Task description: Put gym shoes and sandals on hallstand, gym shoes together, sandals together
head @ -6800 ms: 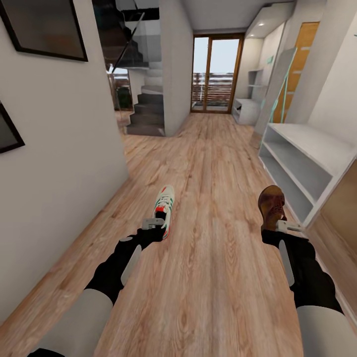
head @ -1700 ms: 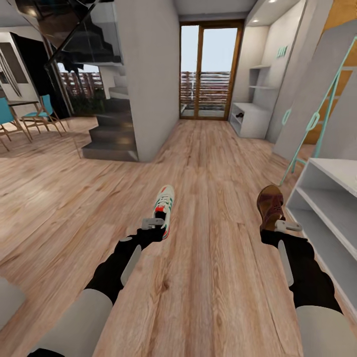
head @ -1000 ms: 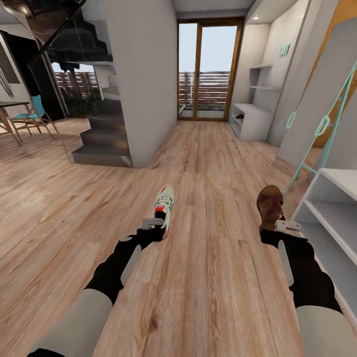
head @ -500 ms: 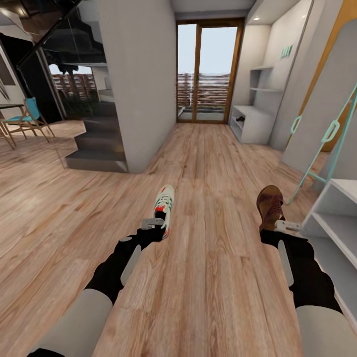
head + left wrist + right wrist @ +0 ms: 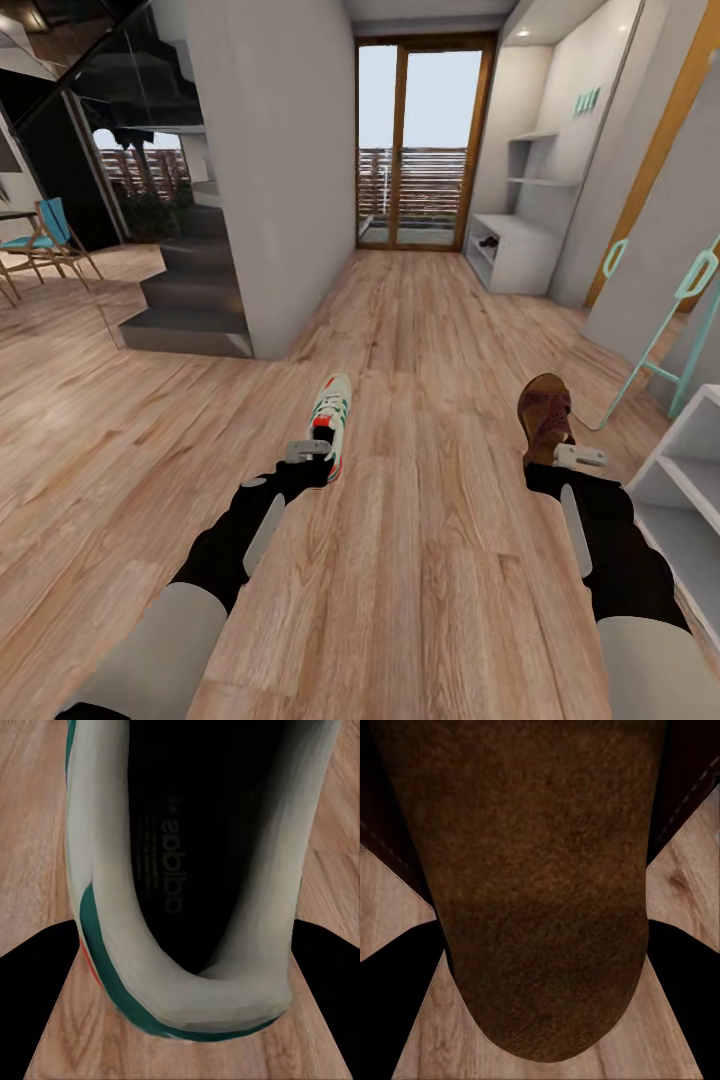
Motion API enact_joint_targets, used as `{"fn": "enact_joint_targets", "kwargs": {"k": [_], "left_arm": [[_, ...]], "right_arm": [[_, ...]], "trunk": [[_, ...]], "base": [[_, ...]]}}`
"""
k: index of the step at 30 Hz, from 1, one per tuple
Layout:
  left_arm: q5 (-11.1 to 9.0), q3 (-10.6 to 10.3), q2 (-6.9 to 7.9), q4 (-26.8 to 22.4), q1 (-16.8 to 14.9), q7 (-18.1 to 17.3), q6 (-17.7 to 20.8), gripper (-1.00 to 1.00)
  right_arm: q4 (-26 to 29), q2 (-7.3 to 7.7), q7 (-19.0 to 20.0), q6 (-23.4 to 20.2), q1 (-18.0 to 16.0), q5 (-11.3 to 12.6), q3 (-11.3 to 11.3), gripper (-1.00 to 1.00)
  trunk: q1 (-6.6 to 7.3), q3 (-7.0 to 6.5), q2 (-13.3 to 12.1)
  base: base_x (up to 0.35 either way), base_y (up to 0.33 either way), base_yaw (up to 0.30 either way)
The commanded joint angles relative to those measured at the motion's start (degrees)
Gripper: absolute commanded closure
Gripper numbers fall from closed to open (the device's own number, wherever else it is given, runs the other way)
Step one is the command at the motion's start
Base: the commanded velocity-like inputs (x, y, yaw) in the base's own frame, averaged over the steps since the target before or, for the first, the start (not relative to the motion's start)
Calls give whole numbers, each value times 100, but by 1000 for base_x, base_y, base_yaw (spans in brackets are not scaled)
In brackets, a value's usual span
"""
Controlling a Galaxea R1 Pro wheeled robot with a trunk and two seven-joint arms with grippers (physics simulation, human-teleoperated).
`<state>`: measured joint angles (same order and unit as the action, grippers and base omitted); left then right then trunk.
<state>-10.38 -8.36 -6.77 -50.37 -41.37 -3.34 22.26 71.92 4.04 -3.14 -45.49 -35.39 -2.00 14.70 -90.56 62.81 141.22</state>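
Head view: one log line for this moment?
phase: transit | left pincer: shut on gym shoe | right pincer: shut on sandal | hallstand: ahead right, far | corridor floor

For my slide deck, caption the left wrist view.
Left pincer grips a cream gym shoe by its heel above the wood floor.

gym shoe (image 5: 331,425) left, sandal (image 5: 546,417) right, rack (image 5: 690,480) perhaps beside

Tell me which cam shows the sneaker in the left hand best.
Head view: the whole gym shoe shows, green stripes and red tongue, held by its heel in the left hand above the floor. The left wrist view gives a close look into its heel opening.
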Motion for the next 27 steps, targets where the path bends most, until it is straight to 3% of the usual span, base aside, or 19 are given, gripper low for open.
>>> {"fn": "enact_joint_targets", "kwargs": {"k": [1,27], "left_arm": [[-43,1,0,-8,-2,0,33,100],[-48,1,0,-8,-2,0,33,100]], "right_arm": [[6,1,-2,-30,-3,-20,-3,100],[6,1,-2,-30,-3,-20,-3,100]], "trunk": [[-2,5,2],[-2,5,2]], "base": [[347,0,0],[347,-56,0]]}}
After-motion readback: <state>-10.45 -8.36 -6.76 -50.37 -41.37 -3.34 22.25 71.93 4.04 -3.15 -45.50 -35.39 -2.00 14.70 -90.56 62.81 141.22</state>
